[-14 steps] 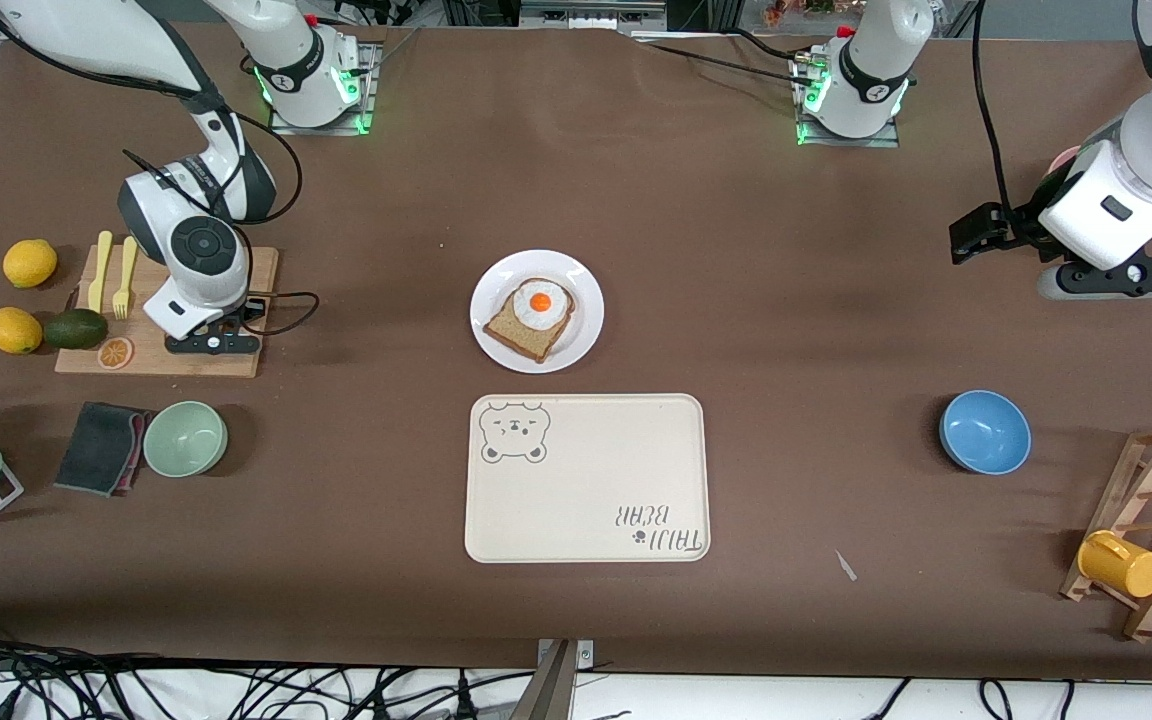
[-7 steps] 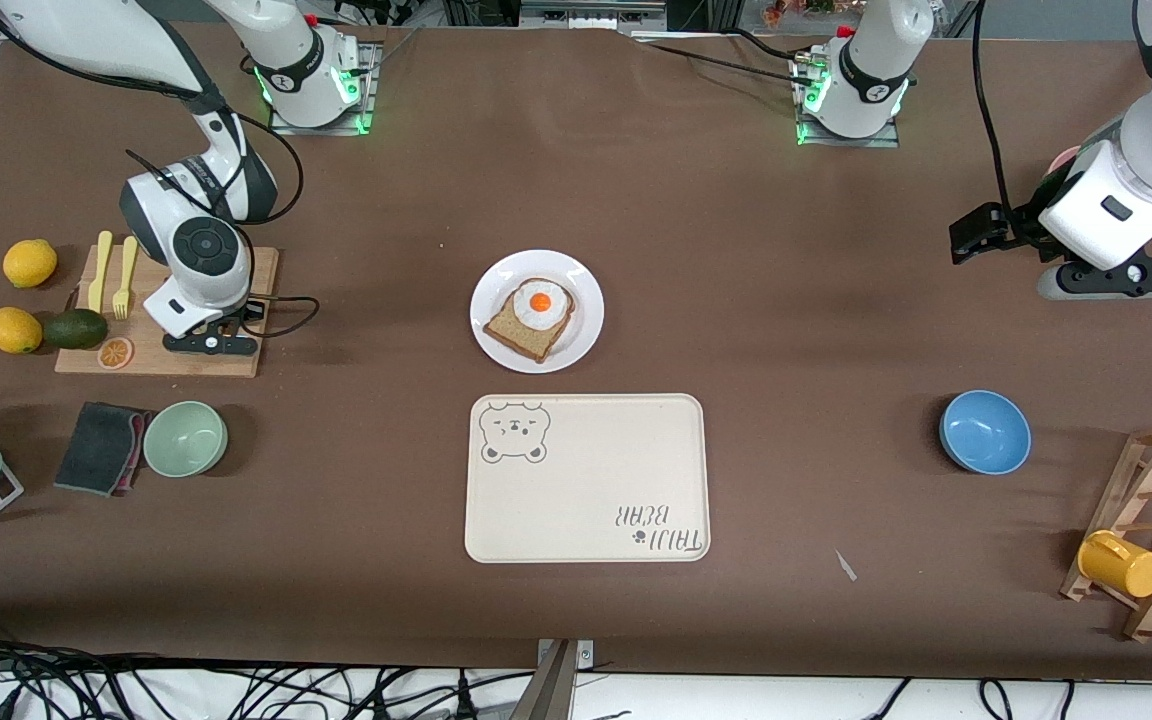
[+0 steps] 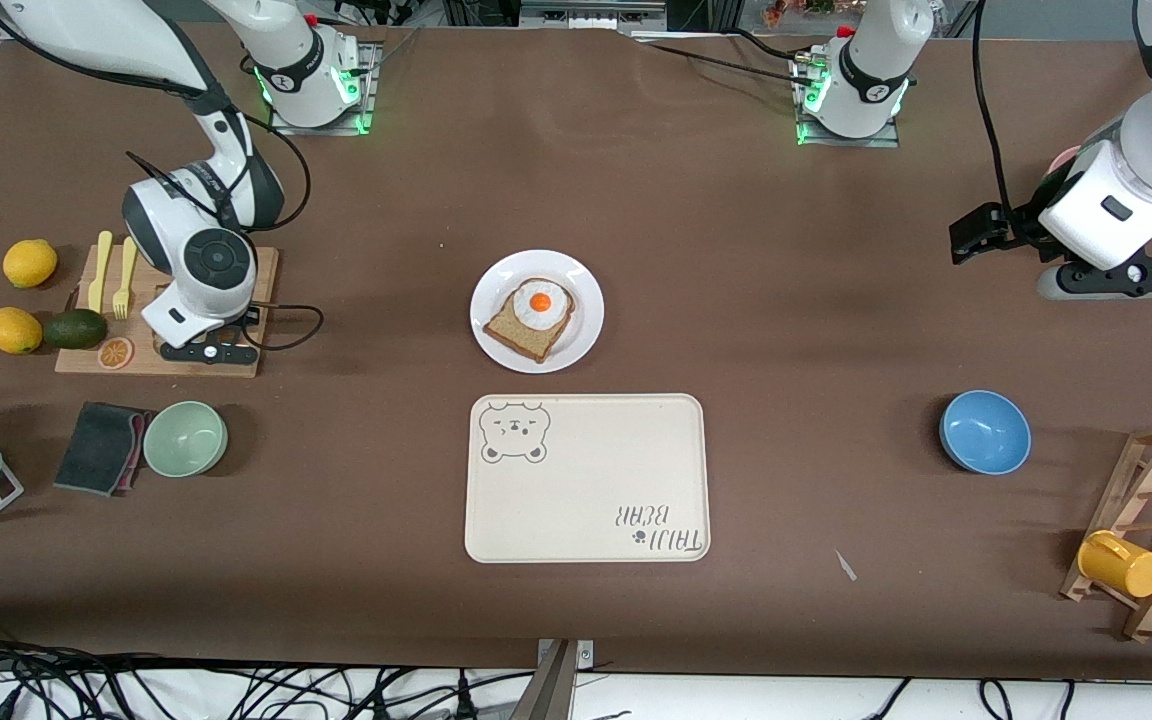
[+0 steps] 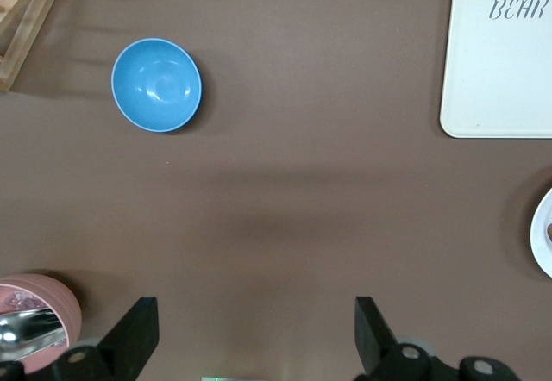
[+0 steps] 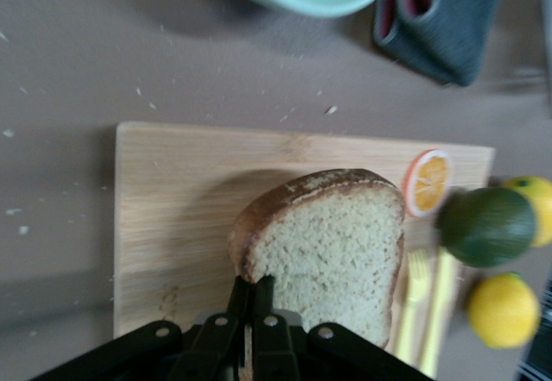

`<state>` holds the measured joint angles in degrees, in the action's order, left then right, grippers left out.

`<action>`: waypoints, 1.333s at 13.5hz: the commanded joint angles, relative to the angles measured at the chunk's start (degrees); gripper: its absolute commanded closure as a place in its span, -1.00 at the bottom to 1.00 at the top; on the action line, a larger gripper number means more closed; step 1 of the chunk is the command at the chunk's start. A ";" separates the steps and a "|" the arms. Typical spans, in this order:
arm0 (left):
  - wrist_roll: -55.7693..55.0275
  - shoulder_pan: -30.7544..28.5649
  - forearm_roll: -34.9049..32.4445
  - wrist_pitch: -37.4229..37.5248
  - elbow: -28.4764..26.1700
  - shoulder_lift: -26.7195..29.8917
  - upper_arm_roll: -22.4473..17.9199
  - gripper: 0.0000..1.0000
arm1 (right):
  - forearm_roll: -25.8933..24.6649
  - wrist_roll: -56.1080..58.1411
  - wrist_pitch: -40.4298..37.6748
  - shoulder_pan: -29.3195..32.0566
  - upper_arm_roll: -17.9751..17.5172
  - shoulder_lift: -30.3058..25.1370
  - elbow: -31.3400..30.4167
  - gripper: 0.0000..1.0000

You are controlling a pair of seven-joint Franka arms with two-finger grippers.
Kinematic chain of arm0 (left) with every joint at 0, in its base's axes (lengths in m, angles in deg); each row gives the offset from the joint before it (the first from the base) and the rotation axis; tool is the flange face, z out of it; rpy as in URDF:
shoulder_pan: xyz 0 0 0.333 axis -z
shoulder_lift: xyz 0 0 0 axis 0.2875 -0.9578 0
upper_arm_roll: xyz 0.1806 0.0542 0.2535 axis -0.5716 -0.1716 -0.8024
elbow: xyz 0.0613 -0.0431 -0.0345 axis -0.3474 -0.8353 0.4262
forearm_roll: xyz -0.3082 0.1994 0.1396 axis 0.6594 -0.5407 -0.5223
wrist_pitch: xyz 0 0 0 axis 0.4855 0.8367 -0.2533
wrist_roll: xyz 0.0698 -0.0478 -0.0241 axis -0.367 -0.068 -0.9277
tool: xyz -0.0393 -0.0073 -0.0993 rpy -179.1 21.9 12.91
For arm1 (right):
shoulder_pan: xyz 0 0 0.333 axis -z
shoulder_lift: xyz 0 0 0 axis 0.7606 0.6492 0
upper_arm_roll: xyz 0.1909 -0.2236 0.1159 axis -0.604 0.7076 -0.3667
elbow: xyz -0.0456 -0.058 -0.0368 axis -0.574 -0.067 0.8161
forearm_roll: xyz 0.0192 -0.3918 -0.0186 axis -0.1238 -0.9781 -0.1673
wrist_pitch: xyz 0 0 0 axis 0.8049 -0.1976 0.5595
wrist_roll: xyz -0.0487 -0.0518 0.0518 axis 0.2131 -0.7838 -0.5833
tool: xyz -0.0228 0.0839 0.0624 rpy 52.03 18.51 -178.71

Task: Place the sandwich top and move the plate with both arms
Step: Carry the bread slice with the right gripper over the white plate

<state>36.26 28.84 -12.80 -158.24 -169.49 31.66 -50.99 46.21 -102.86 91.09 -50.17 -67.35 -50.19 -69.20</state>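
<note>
The right gripper [image 5: 256, 299], over the pale wooden cutting board [image 3: 261, 310] at the right arm's end of the brown worktop [image 3: 736, 300], has just pinched its jaws together on the edge of the plain light brown wholemeal bread slice with darker crust [image 5: 332, 256] and has risen a little from where it was a second ago; the slice looks lifted clear of the board. That suggests the pick is done, and the carry to the round white plate [image 3: 581, 335], where an egg-topped bread slice [image 3: 528, 318] waits near the worktop's middle, comes next. The left gripper [image 4: 257, 334] waits over bare worktop at its own end, jaws spread wide.
</note>
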 commanded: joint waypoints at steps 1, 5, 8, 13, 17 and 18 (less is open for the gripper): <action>0.39 -0.27 1.33 -0.53 -0.91 0.85 -0.11 -1.00 | 3.33 -0.27 -10.33 -1.10 -3.88 2.53 8.32 1.00; 0.30 -0.27 1.33 -0.53 -0.91 0.85 -0.11 -1.00 | 14.21 -0.27 -24.30 -2.33 -10.22 8.41 23.42 1.00; 0.30 -0.27 1.33 -0.53 -0.91 0.77 -0.11 -1.00 | 23.62 -1.23 -32.84 -6.98 -10.22 12.90 35.74 1.00; 0.30 -0.27 1.33 -0.53 -0.91 0.77 -0.11 -1.00 | 41.11 -12.81 -33.13 -10.15 -10.22 16.85 43.84 1.00; 0.30 -0.27 1.33 -0.53 -1.00 0.77 -0.11 -1.00 | 45.44 -27.31 -32.26 -17.08 -10.31 22.30 52.89 1.00; 0.30 -0.27 1.33 -0.53 -1.00 0.77 -0.11 -1.00 | 45.79 -31.08 -30.42 -19.45 -10.22 23.18 53.96 1.00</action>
<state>36.26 28.80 -12.80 -158.25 -169.61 31.66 -50.99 90.76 -127.28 60.12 -65.86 -77.68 -30.81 -21.06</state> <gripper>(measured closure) 0.000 0.960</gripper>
